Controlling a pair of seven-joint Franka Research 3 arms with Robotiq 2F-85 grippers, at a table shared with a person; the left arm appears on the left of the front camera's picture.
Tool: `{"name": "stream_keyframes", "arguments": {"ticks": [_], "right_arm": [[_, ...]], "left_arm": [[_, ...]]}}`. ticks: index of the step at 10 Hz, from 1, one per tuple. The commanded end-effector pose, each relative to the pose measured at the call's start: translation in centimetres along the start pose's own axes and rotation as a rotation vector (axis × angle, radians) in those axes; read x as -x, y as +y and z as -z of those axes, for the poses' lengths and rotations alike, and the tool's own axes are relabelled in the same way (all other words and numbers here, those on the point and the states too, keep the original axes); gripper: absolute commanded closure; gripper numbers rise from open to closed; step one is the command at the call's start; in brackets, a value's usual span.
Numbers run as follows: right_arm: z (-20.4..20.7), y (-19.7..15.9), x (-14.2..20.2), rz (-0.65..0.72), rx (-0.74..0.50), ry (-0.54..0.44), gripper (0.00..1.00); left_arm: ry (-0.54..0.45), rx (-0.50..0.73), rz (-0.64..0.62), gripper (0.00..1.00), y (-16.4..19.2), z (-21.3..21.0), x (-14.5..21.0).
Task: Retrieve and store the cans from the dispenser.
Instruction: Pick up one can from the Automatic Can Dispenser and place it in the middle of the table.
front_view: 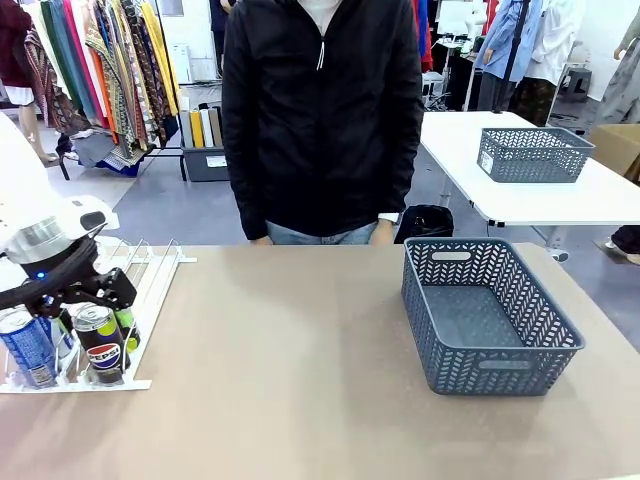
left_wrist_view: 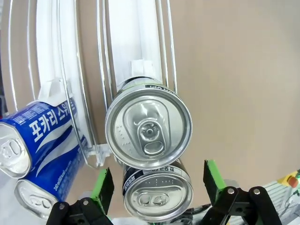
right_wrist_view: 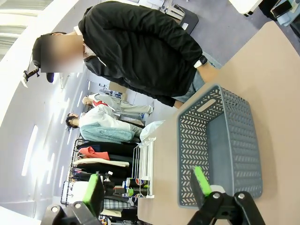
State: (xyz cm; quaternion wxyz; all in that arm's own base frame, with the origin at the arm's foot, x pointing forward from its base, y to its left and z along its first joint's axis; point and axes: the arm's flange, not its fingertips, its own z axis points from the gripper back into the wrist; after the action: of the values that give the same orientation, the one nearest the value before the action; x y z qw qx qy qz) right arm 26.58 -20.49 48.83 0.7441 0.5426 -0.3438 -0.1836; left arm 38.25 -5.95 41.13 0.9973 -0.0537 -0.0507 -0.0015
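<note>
The white dispenser slopes down at the table's left edge. At its front end stand blue cans, a black Pepsi can and a green can. My left gripper hangs open just above them. In the left wrist view its green pads stand either side of a dark-sided can without touching it. Another silver-topped can stands beyond in the same lane, and blue cans fill the lane beside it. My right gripper is open, holding nothing.
A grey lattice basket sits on the right half of the table, and the right wrist view sees this basket from above. A person in a black jacket stands at the far edge. Bare tabletop lies between dispenser and basket.
</note>
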Motion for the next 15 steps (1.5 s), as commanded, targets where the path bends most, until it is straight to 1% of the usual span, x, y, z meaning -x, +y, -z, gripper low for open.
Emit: {"name": "stream_keyframes", "arguments": {"ticks": [1,2,3,4,9,10,11,12,13,14,15], "right_arm": [[0.1,0.1,-0.4,-0.023,-0.020,-0.016,0.00],[0.1,0.1,-0.4,-0.023,-0.020,-0.016,0.00],[0.1,0.1,-0.4,-0.023,-0.020,-0.016,0.00],[0.1,0.1,-0.4,-0.023,-0.020,-0.016,0.00],[0.1,0.1,-0.4,-0.023,-0.020,-0.016,0.00],[0.1,0.1,-0.4,-0.023,-0.020,-0.016,0.00],[0.1,0.1,-0.4,-0.023,-0.020,-0.016,0.00],[0.1,0.1,-0.4,-0.023,-0.020,-0.016,0.00],[0.1,0.1,-0.4,-0.023,-0.020,-0.016,0.00],[0.1,0.1,-0.4,-0.023,-0.020,-0.016,0.00],[0.1,0.1,-0.4,-0.023,-0.020,-0.016,0.00]], "left_arm": [[0.017,-0.051,-0.017,0.00,-0.2,0.3,0.4],[0.019,-0.048,-0.025,0.00,-0.2,0.3,0.4],[0.015,-0.068,-0.012,0.60,-0.3,0.4,0.3],[0.022,-0.061,-0.009,1.00,-0.3,0.4,0.4],[0.006,-0.063,-0.003,1.00,-0.3,0.4,0.3],[-0.008,-0.075,-0.026,1.00,-0.2,0.0,0.4],[-0.027,-0.070,-0.030,1.00,-0.2,-1.7,1.0],[-0.028,-0.060,-0.025,1.00,0.0,-4.7,1.7],[-0.027,-0.030,-0.012,1.00,0.3,-9.0,2.7],[-0.075,-0.034,0.011,1.00,0.5,-12.6,3.5],[-0.117,0.003,0.056,1.00,0.3,-15.4,4.2]]}}
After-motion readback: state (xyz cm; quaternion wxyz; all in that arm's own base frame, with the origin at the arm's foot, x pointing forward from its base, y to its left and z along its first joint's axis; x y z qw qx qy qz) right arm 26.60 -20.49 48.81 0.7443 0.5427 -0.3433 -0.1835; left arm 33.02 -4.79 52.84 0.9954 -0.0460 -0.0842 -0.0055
